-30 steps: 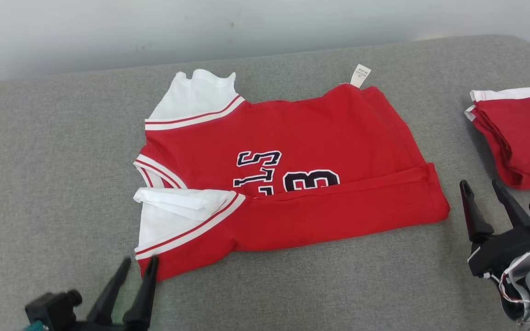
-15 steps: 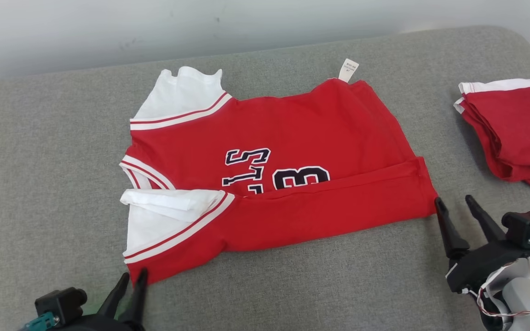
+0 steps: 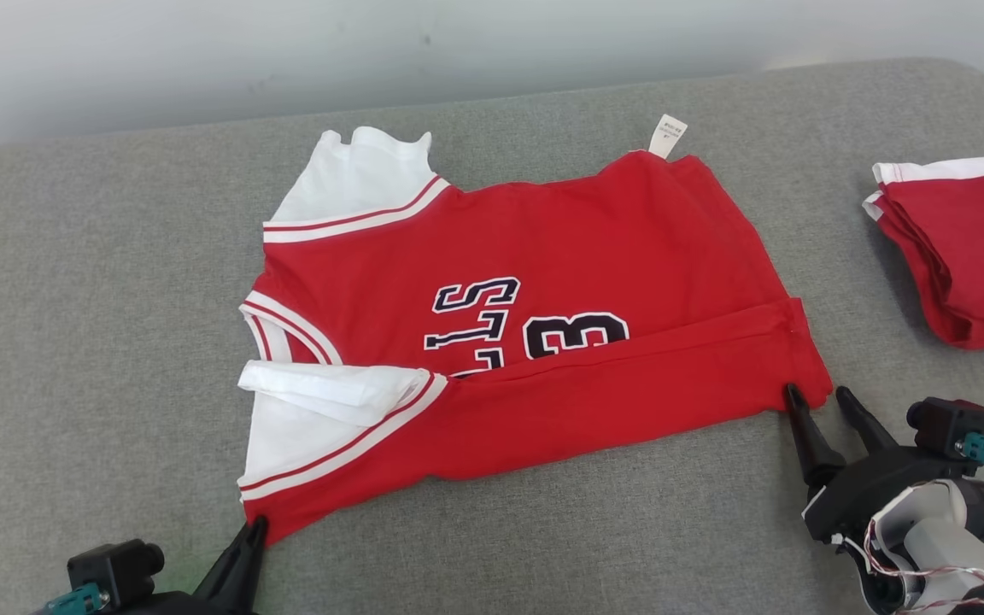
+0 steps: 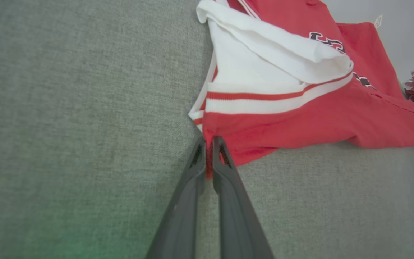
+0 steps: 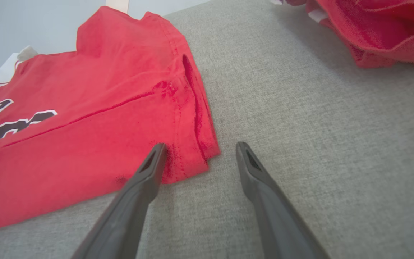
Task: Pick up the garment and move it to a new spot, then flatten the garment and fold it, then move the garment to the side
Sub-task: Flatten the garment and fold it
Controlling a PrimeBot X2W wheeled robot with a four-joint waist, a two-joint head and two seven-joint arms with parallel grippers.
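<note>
The garment (image 3: pixel 543 256) is a red jersey with white sleeves and dark lettering, spread on a grey cushion with its near edge folded over. My left gripper (image 3: pixel 253 528) is shut on the jersey's near left corner; in the left wrist view red cloth sits pinched between the closed fingers (image 4: pixel 208 158) below the striped sleeve of the garment (image 4: pixel 300 115). My right gripper (image 3: pixel 815 400) stands open at the near right corner. In the right wrist view the garment's (image 5: pixel 84 136) corner lies between the spread fingers of the right gripper (image 5: pixel 199 151), the left finger (image 5: pixel 149 169) on the cloth.
A second red and white cloth pile (image 3: pixel 962 248) lies at the cushion's right side, also red folds (image 5: pixel 376 32) at top right of the right wrist view. A pale wall (image 3: pixel 372 51) runs behind the grey cushion (image 3: pixel 73 299).
My left gripper has closed onto the jersey's near left corner. My right gripper has moved left and down to the near right corner, staying open. The camera shifted slightly.
</note>
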